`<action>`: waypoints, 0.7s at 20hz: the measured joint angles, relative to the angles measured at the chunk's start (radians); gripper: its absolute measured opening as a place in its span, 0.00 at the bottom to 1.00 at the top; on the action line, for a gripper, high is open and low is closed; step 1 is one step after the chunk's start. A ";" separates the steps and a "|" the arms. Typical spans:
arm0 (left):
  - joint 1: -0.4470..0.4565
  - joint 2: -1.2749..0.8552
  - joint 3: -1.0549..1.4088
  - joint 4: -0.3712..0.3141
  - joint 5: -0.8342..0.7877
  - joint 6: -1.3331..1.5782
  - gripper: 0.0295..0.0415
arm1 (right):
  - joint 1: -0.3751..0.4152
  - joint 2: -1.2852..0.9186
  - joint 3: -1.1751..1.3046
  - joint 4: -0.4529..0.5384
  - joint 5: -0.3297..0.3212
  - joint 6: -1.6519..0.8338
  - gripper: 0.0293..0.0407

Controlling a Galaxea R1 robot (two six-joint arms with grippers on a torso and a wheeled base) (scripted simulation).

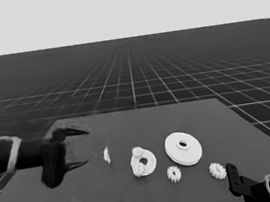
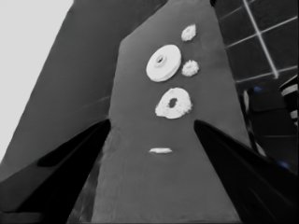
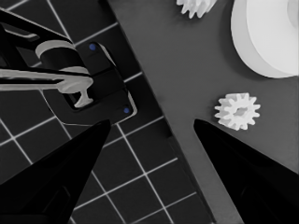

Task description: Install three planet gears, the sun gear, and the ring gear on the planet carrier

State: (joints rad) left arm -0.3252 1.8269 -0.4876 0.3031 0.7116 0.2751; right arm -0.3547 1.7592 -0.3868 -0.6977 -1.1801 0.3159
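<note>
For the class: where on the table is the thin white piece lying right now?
In the head view, the thin white piece lies left of centre, between the waiting left claw and the smaller round part.

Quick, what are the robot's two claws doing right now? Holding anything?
Left gripper: open, holding nothing, waiting over the table's left end.
Right gripper: open, holding nothing, parked at the table's near right corner.

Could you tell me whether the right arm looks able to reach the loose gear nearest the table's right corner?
Probably yes: the right gripper waits open beside that gear, which lies alone, apart from the larger round part.
</note>
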 joint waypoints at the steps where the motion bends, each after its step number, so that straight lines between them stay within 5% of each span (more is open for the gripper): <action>1: -0.007 -0.030 0.029 0.003 -0.014 0.031 0.75 | 0.000 0.000 0.000 0.000 0.000 0.000 0.81; 4: -0.015 -0.064 0.062 0.006 -0.031 0.067 0.75 | 0.000 0.000 0.000 0.000 0.000 0.000 0.81; 5: -0.016 -0.067 0.065 0.007 -0.033 0.070 0.75 | 0.207 0.311 -0.073 0.109 -0.389 0.484 0.87; 6: -0.016 -0.069 0.067 0.007 -0.034 0.073 0.75 | 0.289 0.600 -0.243 0.277 -0.478 0.906 0.88; 9: -0.017 -0.071 0.069 0.007 -0.035 0.075 0.75 | 0.323 0.803 -0.568 0.436 -0.410 1.190 0.82; 14: -0.017 -0.072 0.070 0.007 -0.035 0.076 0.75 | 0.325 0.843 -0.663 0.470 -0.387 1.231 0.81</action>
State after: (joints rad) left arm -0.3422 1.7550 -0.4178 0.3101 0.6765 0.3508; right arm -0.0297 2.6018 -1.0493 -0.2272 -1.5674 1.5469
